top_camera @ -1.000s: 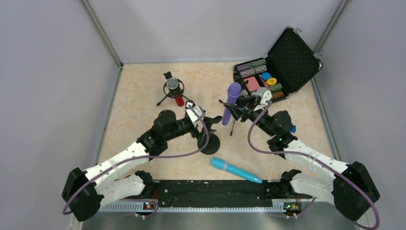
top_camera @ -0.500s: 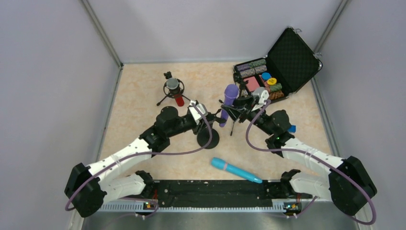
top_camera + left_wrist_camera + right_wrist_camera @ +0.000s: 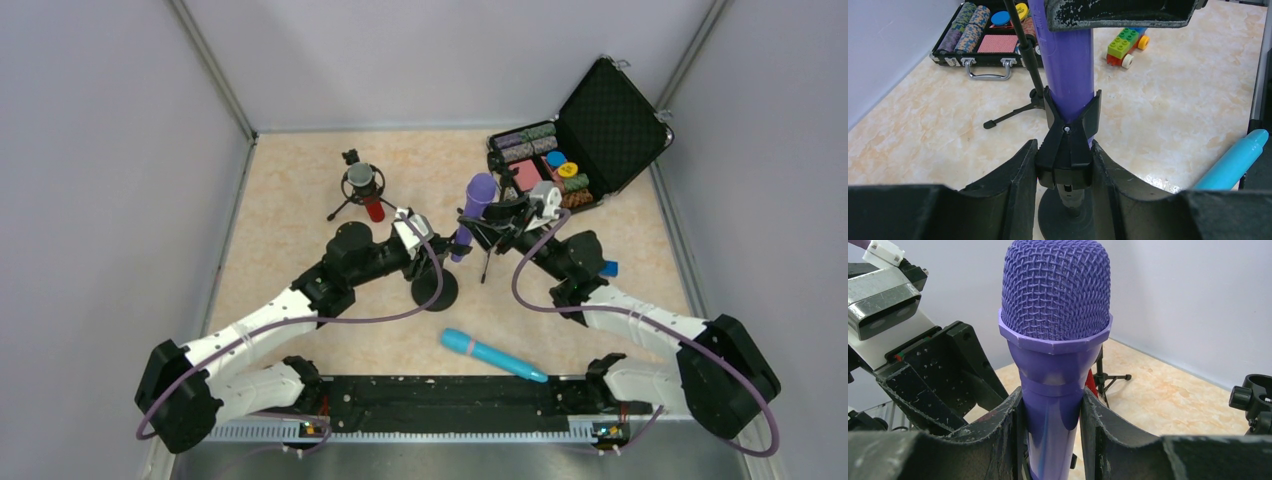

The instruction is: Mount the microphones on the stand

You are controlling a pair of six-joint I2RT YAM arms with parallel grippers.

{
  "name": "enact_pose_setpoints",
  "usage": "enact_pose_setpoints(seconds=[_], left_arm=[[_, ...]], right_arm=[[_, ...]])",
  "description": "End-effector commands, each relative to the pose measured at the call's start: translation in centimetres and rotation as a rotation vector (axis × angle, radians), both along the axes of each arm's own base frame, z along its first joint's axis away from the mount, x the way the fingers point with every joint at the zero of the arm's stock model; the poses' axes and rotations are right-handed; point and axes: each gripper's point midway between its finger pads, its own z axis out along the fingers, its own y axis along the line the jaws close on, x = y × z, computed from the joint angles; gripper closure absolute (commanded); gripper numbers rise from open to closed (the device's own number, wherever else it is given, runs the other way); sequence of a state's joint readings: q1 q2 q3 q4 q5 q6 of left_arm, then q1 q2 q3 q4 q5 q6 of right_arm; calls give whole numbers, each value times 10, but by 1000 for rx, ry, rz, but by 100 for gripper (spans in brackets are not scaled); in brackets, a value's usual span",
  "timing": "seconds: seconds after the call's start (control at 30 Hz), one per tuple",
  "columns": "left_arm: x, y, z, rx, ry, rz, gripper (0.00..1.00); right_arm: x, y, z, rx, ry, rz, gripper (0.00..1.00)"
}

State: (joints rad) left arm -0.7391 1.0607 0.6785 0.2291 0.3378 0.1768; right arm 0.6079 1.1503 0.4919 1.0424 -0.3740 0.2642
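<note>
Microphone in light blue [image 3: 492, 355] lies flat on the bench [image 3: 290, 200], nearest the arm bases and right of centre. Beyond it, the left claw [image 3: 1064, 165] pinches the stand clip [image 3: 1070, 127] from both sides, above a round base [image 3: 436, 289]. The purple microphone [image 3: 1055, 300] stands upright with its handle in that clip, and the right claw [image 3: 1052, 412] is clamped tight around its neck. Farther left, the red microphone [image 3: 375, 210] sits in a tripod stand [image 3: 345, 207].

At either end of the black base rail [image 3: 440, 405] we saw the left arm [image 3: 255, 330] and right arm [image 3: 645, 325]: white shells, black joints, a purple cable [image 3: 372, 320] looping off each. Farthest from the rail, the left tool [image 3: 1064, 155] and right tool [image 3: 1050, 405] were black, fingers [image 3: 983, 440] scuffed and flecked.
</note>
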Motion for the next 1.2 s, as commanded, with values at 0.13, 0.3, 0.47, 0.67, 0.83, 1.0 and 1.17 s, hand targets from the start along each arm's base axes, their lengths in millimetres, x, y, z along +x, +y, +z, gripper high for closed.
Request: enact_pose_setpoints(seconds=[0.13,0.3,0.47,0.67,0.83,1.0,1.17], left_arm=[[2,-3,8,-30,-12,6,100],[2,-2,7,-26,-13,10,100],[4,-1,6,-15,-12,17,83],[7,-3,3,2,24,28,13],[10,0,5,-18,17,59,7],[8,9,5,-66,10,97,7],[-1,17,-8,-89,43,103,7]], right_arm=[[-12,9,26,91,-63,34,100],[-11,8,24,95,-54,26,100],[-12,8,21,97,-46,30,100],[-12,11,16,97,-35,43,100],[-11,14,13,87,-31,55,95],[-13,15,12,80,-33,65,63],[-13,14,14,86,-37,61,29]])
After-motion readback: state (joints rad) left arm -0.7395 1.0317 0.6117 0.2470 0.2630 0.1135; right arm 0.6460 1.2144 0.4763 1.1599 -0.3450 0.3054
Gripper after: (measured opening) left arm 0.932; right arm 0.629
